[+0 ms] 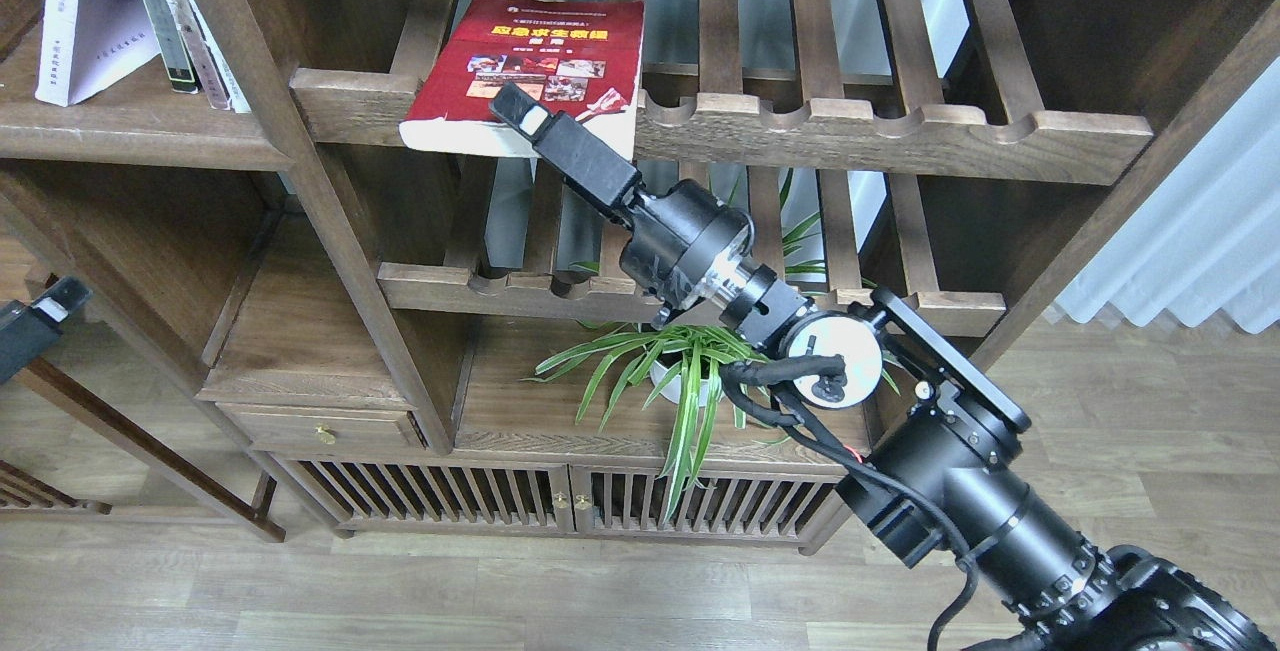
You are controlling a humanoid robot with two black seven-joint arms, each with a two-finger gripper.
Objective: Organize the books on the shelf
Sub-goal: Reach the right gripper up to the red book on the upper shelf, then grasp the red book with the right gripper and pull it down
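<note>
The red book (540,51) with photos and a yellow title lies flat on the upper slatted rack (850,126), its near edge hanging over the front rail. My right gripper (522,115) reaches up to that near edge. One finger with a white pad lies over the cover; the other finger is hidden. A cream-white book (85,26) and a dark grey book (160,21) lean on the solid dark shelf (120,141) at the upper left. My left gripper (42,316) shows only partly at the left edge, holding nothing visible.
A lower slatted rack (900,306) sits beneath the upper one. A potted spider plant (690,371) stands under my right forearm. A thick upright post (300,161) separates the racks from the left shelf. A low cabinet with slatted doors (560,506) and white curtains (1200,231) are also in view.
</note>
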